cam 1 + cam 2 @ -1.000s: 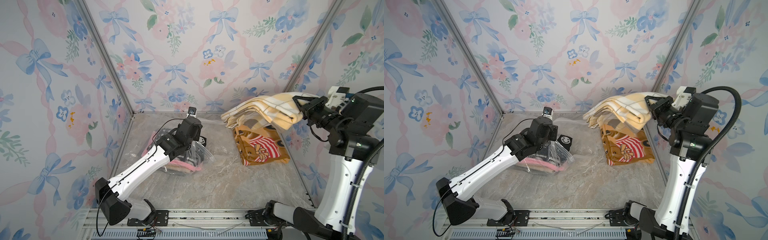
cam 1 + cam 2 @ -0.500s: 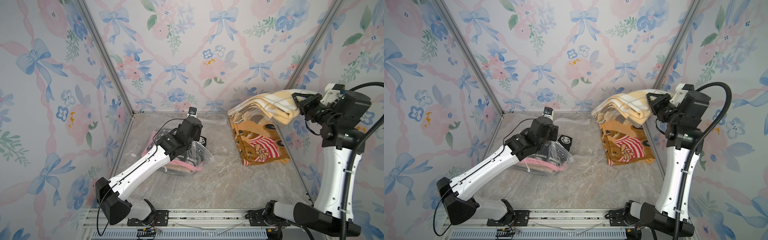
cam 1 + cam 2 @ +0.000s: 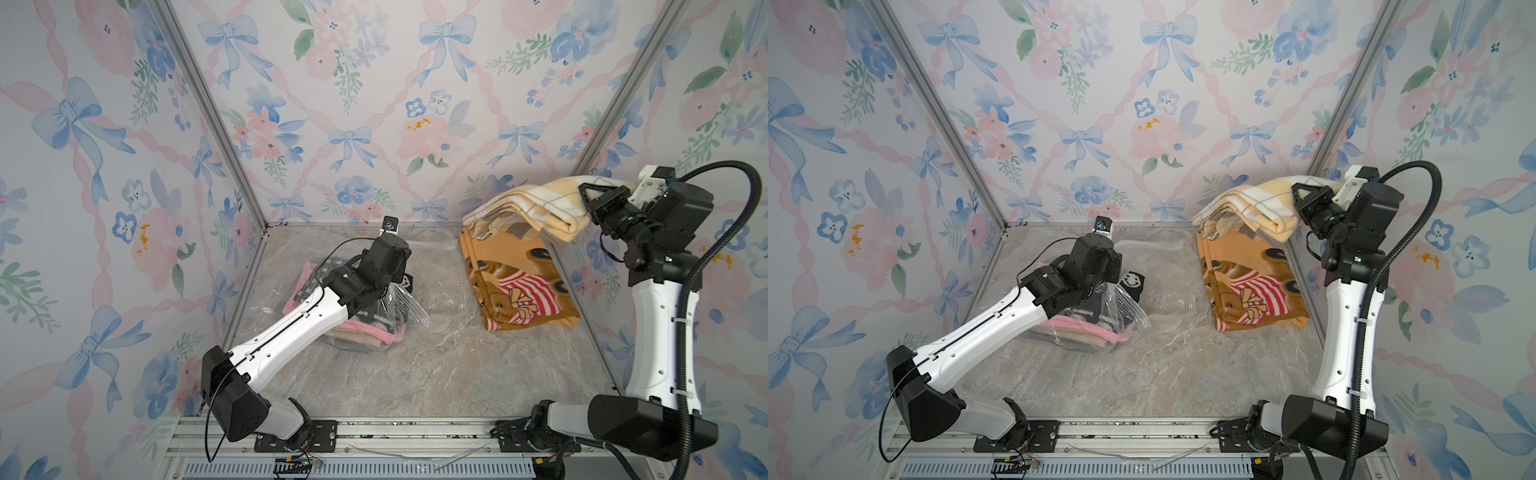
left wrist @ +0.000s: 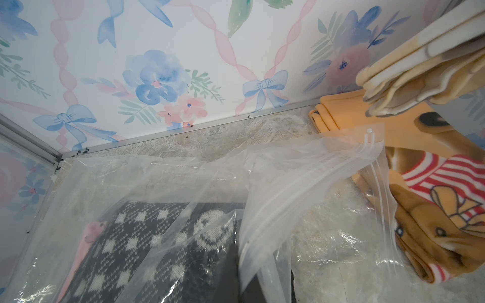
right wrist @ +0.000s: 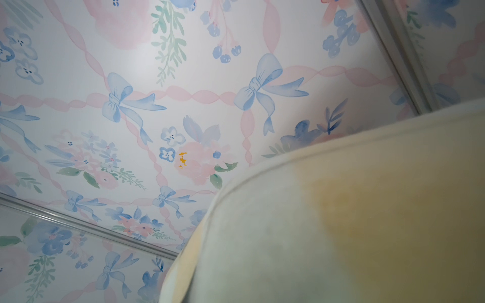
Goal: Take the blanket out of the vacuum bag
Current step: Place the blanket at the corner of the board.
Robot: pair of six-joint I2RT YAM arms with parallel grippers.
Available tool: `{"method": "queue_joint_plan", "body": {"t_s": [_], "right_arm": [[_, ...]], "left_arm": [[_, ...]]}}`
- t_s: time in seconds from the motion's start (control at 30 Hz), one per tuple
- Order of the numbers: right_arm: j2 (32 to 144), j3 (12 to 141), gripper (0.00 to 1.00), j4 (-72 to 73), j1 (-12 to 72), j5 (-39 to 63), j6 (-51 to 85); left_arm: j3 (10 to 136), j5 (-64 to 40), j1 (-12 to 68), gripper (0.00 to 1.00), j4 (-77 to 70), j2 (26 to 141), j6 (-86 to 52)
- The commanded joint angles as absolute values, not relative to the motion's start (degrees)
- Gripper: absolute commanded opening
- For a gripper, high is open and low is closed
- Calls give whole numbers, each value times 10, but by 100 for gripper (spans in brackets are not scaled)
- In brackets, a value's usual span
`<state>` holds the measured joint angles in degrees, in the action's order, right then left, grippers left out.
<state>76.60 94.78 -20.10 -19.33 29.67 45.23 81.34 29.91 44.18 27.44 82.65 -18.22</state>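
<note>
The vacuum bag [image 3: 409, 309] [image 3: 1136, 318] is clear crinkly plastic lying across the left and middle of the table. Inside it are a black-and-white knit blanket [image 4: 147, 241] and folded pink cloth [image 3: 368, 328]. My left gripper [image 3: 384, 286] [image 4: 244, 283] points down at the bag and is shut on a fold of its plastic [image 4: 288, 168]. At the back right, my right gripper [image 3: 587, 196] [image 3: 1299, 196] is shut on a cream and yellow checked blanket [image 3: 523, 208] [image 5: 341, 223]. The blanket hangs in the air, outside the bag. It hides the right fingers in the right wrist view.
An orange teddy-bear blanket [image 3: 519, 286] [image 3: 1246, 286] lies folded on the table below the lifted one, against the right wall. The bag's zip edge with its white slider [image 4: 368, 135] reaches towards it. Floral walls close in three sides.
The right arm has lowered the cream blanket a little, and its free end now hangs over the orange blanket. The left arm has not moved.
</note>
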Motion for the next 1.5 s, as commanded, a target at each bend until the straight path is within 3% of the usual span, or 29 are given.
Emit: {"method": "queue_joint_plan", "body": {"t_s": [0.0, 1.1, 1.47], "right_arm": [[778, 954, 0, -84, -188, 300, 429], [1040, 1148, 0, -35, -143, 265, 362], [1075, 1217, 0, -67, -135, 265, 340]], "left_arm": [[829, 301, 440, 0, 273, 832, -188], [867, 294, 416, 0, 273, 905, -166], [868, 287, 414, 0, 273, 913, -171]]}}
